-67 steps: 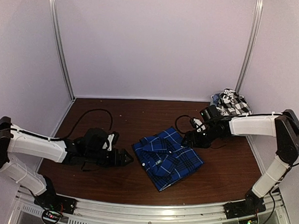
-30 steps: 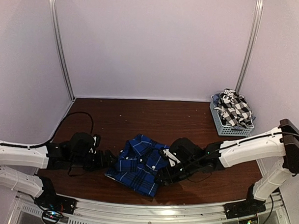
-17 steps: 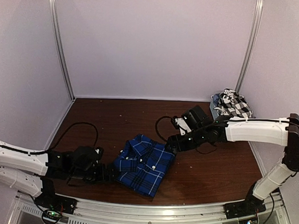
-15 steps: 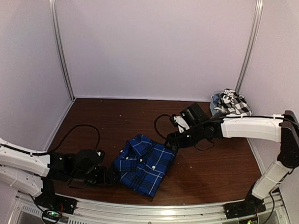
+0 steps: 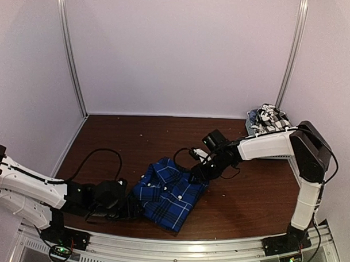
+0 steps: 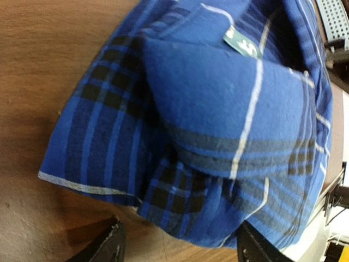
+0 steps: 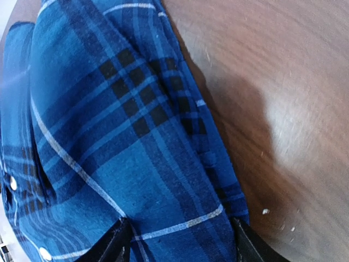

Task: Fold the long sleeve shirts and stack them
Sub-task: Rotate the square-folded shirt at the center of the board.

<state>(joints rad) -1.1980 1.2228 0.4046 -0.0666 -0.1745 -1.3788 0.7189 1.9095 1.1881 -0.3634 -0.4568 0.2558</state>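
Near the front, the left gripper (image 5: 132,205) lies low on the wooden table (image 5: 163,136), fingers apart around the left edge of the folded royal-blue plaid shirt (image 5: 170,194). The right gripper (image 5: 197,173), fingers apart, straddles that shirt's far right corner; the black-and-white check shirt (image 5: 272,118) sits heaped far right

Folded blue plaid shirt (image 5: 168,193) on brown table (image 5: 157,136)

Blue plaid shirt (image 5: 170,191) of soft matt woven cloth, table (image 5: 163,136) of smooth dark wood with a faint sheen, arm shells (image 5: 266,147) of glossy white plastic
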